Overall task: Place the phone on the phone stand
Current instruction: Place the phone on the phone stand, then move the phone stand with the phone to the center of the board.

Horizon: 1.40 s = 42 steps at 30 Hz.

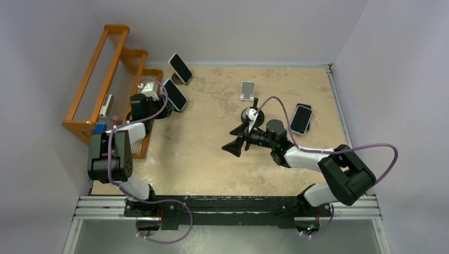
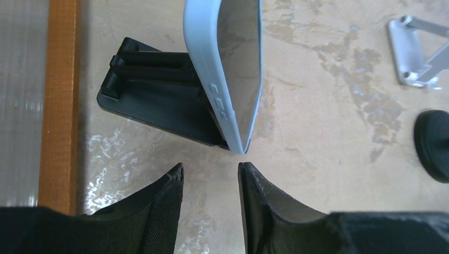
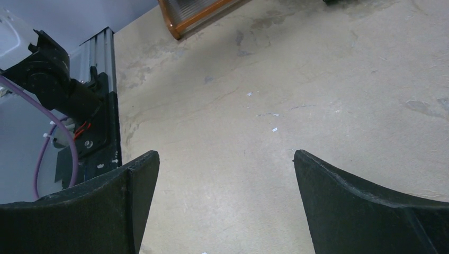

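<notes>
While you look through the left wrist camera, you see the phone [image 2: 227, 69] in its pale blue case standing on edge and tilted. It leans back against the black stand [image 2: 153, 100], with its lower end down at the stand's front lip. In the top view this puts it at the far left of the table [image 1: 212, 159], just beside the orange rack [image 1: 106, 79].

Your left gripper [image 2: 210, 172] sits just short of the phone's lower corner. Its jaws are parted with only bare table between them, and neither finger touches the case, so nothing is held.

Further out, a silver stand [image 1: 247, 90] stands alone near the middle of the far side. A round black object [image 2: 434, 145] shows at the right edge of the left wrist view, and you cannot tell what it is from there. A second phone [image 1: 180, 67] is propped up behind the first, closer to the back wall. A third phone [image 1: 301, 119] lies on the right side of the table, well apart from the others.

Your right gripper [image 3: 226, 174] hangs over the middle of the table, pointing toward the left arm's side. Its jaws are spread wide and empty, with only the stained surface visible between them.
</notes>
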Each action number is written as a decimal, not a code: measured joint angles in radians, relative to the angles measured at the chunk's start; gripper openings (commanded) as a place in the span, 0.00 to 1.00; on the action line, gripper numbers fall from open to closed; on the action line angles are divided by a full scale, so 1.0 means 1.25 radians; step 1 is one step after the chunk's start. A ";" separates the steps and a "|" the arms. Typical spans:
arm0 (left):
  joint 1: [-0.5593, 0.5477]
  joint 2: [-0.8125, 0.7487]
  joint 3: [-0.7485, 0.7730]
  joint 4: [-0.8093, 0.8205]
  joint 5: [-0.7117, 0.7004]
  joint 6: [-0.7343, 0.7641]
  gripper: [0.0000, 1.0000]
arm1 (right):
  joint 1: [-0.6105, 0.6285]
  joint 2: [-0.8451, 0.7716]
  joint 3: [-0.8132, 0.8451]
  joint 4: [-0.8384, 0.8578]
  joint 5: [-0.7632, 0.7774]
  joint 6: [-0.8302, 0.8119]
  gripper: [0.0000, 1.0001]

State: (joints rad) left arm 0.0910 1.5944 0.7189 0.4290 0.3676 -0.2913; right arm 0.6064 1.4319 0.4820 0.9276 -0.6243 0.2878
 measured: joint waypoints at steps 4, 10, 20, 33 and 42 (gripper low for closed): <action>-0.021 0.055 0.059 -0.066 -0.040 0.065 0.33 | 0.003 0.000 0.000 0.000 0.000 0.000 0.99; -0.051 0.132 0.089 -0.133 -0.057 0.113 0.33 | 0.003 -0.007 -0.005 0.000 0.000 0.000 0.99; -0.054 0.163 0.111 -0.116 -0.076 0.120 0.33 | 0.003 -0.007 -0.006 -0.001 0.001 0.000 0.99; -0.065 0.189 0.140 -0.100 -0.118 0.123 0.33 | 0.003 -0.007 -0.006 -0.001 0.003 -0.001 0.99; -0.065 0.178 0.126 -0.102 -0.119 0.108 0.33 | 0.003 -0.007 -0.006 -0.001 0.003 -0.001 0.99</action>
State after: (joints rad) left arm 0.0097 1.8164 0.8761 0.3019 0.2184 -0.1558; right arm 0.6106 1.4235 0.4747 0.9264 -0.6209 0.2871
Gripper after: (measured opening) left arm 0.332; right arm 0.987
